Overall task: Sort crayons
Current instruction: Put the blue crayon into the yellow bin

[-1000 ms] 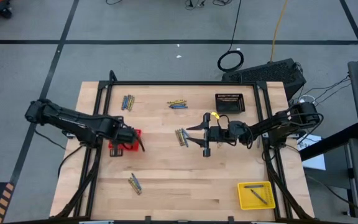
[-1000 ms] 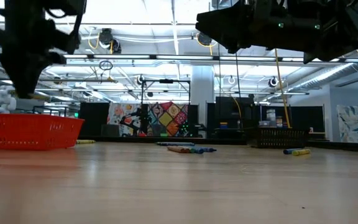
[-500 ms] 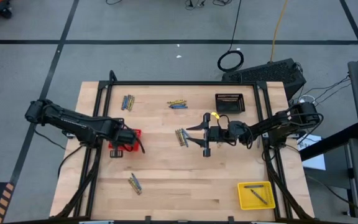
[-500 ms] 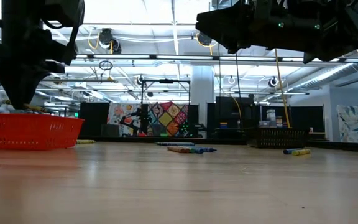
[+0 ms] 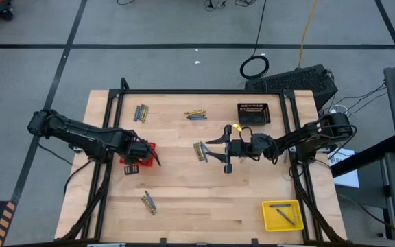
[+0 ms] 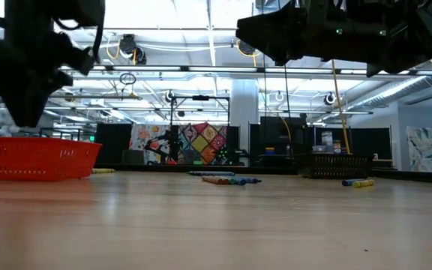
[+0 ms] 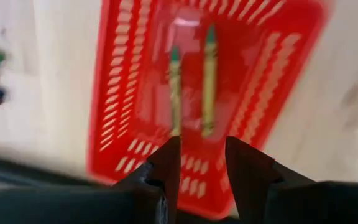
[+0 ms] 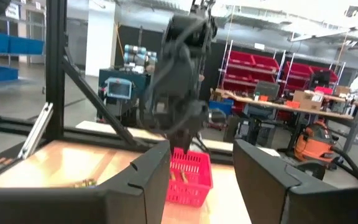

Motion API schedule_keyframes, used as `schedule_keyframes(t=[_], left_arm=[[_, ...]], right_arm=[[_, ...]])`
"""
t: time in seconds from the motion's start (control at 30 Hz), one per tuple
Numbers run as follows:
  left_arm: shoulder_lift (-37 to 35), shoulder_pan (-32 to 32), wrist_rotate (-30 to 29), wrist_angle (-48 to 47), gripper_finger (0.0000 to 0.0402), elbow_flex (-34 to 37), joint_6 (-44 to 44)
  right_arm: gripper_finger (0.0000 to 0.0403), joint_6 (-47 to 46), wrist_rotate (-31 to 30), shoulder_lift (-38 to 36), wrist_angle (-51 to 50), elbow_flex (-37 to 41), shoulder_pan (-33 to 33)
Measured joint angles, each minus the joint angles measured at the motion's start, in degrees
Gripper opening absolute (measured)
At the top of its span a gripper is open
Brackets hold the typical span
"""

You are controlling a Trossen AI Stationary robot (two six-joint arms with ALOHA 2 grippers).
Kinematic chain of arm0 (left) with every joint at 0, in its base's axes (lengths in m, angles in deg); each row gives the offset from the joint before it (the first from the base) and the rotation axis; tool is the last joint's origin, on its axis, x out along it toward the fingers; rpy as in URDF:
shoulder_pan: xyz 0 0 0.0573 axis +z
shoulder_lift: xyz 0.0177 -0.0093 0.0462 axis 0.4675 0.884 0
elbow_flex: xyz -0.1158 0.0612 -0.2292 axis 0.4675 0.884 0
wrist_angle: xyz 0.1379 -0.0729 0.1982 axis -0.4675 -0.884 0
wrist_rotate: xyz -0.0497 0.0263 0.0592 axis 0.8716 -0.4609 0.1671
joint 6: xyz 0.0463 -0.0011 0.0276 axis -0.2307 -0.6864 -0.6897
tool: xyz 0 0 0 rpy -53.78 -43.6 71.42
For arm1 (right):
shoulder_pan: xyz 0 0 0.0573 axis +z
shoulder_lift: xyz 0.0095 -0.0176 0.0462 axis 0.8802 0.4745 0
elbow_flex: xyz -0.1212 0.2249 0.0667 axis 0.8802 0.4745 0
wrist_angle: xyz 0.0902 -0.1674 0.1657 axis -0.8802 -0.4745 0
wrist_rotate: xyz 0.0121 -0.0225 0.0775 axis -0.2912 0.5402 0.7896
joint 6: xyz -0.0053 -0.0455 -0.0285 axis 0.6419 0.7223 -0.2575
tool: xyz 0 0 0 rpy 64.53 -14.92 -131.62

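Two crayons (image 7: 191,87) lie side by side in the red basket (image 7: 123,106) directly below the left hand (image 7: 201,158), whose fingers stand parted and empty, apparently from dropping them there, while the right hand (image 8: 201,171) waits open mid-desk.

no lettering, label, brand or number is showing legibly in any view; nothing is reading on the baskets, the crayons, the arms or the shelves in the room behind.
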Motion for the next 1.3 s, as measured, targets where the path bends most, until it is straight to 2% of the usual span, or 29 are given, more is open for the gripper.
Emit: schedule_keyframes(t=[0.4, 0.53, 0.73, 0.8, 0.87, 0.97, 1.07, 1.13, 1.23, 1.3], left_arm=[[0.0, -1.2, -1.0, 16.1, 0.0118, -4.0, -1.0], [0.0, -1.2, -9.4, 24.7, 0.0118, -4.0, -5.8], [0.0, 0.3, -29.4, 36.9, 0.0118, -2.1, -15.1], [0.1, 2.1, -34.1, 41.2, 0.0118, -1.0, -15.4], [0.0, 4.4, -35.1, 46.6, 0.0119, 0.6, -15.4], [0.1, 7.3, -33.6, 54.5, 0.0119, 3.4, -15.3], [1.0, 8.9, -31.5, 64.4, 0.0118, 6.2, -16.2], [1.8, 9.2, -31.2, 68.7, 0.0118, 7.5, -16.5], [3.4, 9.2, -31.2, 76.0, 0.0118, 8.5, -16.8], [4.5, 9.2, -30.6, 77.1, 0.0118, 8.8, -17.1]], right_arm=[[0.0160, 0.0, 0.0, 0.0, -1.6, 0.0, 0.0], [0.0160, -0.4, 0.0, 0.0, -2.0, 0.0, 0.0], [0.0160, -0.9, -0.3, 0.0, -4.5, 0.0, 0.0], [0.0160, -0.6, -1.9, 0.0, -5.1, 0.0, 0.0], [0.0160, -0.4, -5.7, 0.0, -6.9, 0.0, 0.0], [0.0160, -0.5, -14.9, 0.0, -11.1, 0.0, 0.0], [0.0160, -1.2, -22.8, -1.9, -19.8, 0.0, 0.0], [0.0160, -3.6, -24.3, -4.4, -28.7, -0.3, 0.0], [0.0160, -11.5, -24.1, -10.1, -49.1, -2.4, 0.0], [0.0160, -18.8, -23.9, -14.1, -64.1, -5.2, 0.0]])
